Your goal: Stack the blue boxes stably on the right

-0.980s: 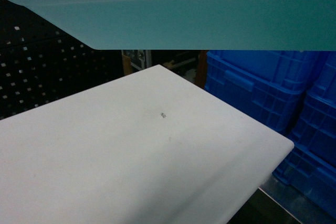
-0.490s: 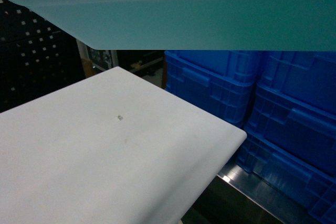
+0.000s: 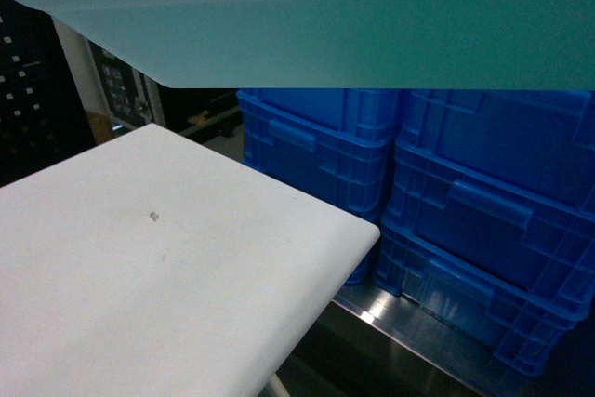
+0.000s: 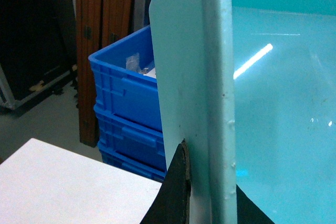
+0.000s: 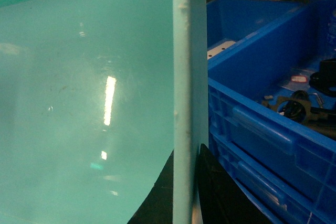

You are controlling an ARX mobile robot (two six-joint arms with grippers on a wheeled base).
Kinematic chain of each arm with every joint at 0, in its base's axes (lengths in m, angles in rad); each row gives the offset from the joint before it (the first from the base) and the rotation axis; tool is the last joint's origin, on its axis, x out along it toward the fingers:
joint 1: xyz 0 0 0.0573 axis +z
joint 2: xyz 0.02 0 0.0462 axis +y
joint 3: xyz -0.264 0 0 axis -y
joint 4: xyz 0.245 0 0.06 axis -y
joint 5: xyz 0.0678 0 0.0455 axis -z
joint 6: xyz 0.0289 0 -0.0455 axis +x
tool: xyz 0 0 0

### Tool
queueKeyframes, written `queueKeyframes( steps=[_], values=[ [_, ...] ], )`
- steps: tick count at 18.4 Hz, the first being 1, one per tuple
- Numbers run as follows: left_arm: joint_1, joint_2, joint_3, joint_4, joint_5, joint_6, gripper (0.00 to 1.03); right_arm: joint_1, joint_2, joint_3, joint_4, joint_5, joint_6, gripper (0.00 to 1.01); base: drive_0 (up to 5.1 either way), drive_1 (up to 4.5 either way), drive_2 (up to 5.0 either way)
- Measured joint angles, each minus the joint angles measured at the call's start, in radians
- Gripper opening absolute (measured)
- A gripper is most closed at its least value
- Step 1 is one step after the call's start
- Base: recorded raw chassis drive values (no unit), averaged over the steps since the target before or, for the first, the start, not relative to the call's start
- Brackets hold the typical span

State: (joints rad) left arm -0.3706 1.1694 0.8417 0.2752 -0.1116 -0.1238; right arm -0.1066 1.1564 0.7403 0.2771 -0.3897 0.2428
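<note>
Now | white table point(image 3: 139, 267) | stacked blue crates point(image 3: 483, 202) beyond its edge

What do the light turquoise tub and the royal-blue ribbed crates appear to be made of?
Light turquoise tub: seemingly smooth, glossy plastic; a lamp's reflection streaks its inner wall.

Royal-blue ribbed crates: probably rigid moulded plastic with a duller sheen; ribs, recessed panels and thick rims look cast in.

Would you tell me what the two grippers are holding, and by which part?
Both hold the turquoise tub by its rim: left gripper on one side wall, right gripper on the opposite.
</note>
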Motion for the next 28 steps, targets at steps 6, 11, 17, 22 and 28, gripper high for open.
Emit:
queueKeyframes(
  steps=[6, 11, 17, 22, 28],
  values=[
    [0.000, 0.000, 0.000, 0.000, 0.000, 0.000, 0.02, 0.000, 0.000, 0.000, 0.000, 0.000, 0.000, 0.07, -1.6, -1.62, -1.6],
    [0.000, 0.000, 0.000, 0.000, 0.000, 0.000, 0.02, 0.000, 0.000, 0.000, 0.000, 0.000, 0.000, 0.07, -1.6, -1.55, -1.6],
    [0.000, 0.000, 0.000, 0.000, 0.000, 0.000, 0.02, 0.000, 0.000, 0.000, 0.000, 0.000, 0.000, 0.07, -1.6, -1.61, -1.6],
    [0.000, 0.000, 0.000, 0.000, 0.000, 0.000, 0.02, 0.000, 0.000, 0.000, 0.000, 0.000, 0.000, 0.07, -1.5, -1.52, -1.5],
    [0.000, 0.000, 0.000, 0.000, 0.000, 0.000, 0.02, 0.000, 0.000, 0.000, 0.000, 0.000, 0.000, 0.07, -1.6, -1.59, -1.6]
  ],
)
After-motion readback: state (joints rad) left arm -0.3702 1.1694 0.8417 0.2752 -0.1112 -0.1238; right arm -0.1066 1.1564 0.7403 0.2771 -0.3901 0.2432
